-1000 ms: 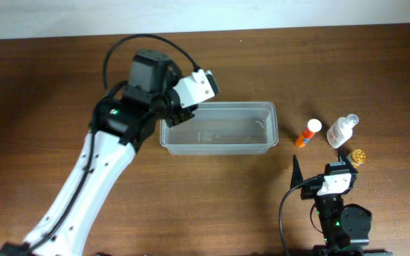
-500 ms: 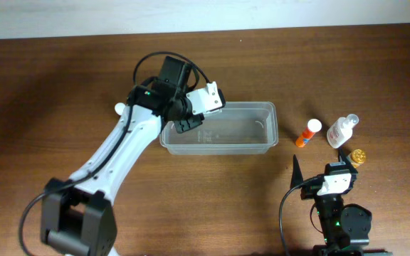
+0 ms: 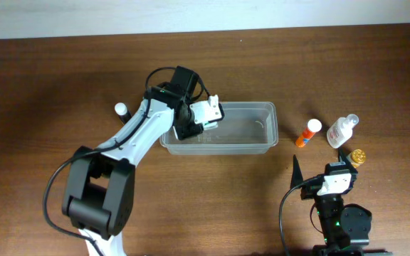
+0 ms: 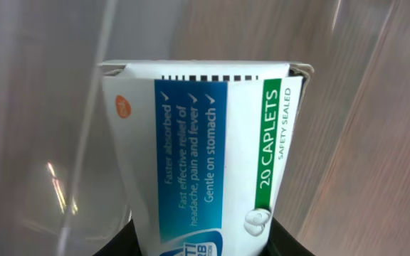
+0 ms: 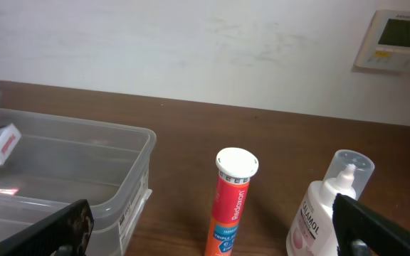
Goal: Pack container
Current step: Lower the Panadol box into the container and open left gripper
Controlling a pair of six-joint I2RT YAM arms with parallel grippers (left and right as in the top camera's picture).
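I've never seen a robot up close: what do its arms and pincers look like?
The left arm has slim white links between chunky black joints, with a black cable looping over its wrist. The right arm is a black body with a small green light, a white block on top and a black cable curving beside it. The right pincer has two pointed black fingers.

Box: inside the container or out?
Inside, unreleased. The box is within the container's left end, held by the left pincer; clear walls surround it in the wrist view. Touching the floor: cannot tell.
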